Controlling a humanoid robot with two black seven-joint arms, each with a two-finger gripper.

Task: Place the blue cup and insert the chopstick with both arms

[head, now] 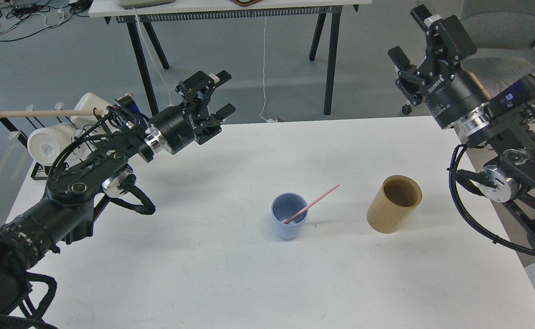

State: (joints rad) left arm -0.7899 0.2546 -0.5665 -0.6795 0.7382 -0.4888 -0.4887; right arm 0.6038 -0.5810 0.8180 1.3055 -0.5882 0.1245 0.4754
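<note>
A blue cup (pixel 288 221) stands upright on the white table (pixel 230 274), near its middle. A pink chopstick (pixel 314 204) leans in the cup, its free end pointing up and right. My left gripper (pixel 224 92) is open and empty, raised above the table's far left part, well left of the cup. My right gripper (pixel 408 35) is open and empty, lifted high above the table's far right corner, far from the cup.
An empty wooden cylinder holder (pixel 394 204) stands right of the blue cup. A black wire rack (pixel 43 132) with white cups and a wooden rod sits at the table's left edge. A grey chair (pixel 491 73) stands behind the right arm.
</note>
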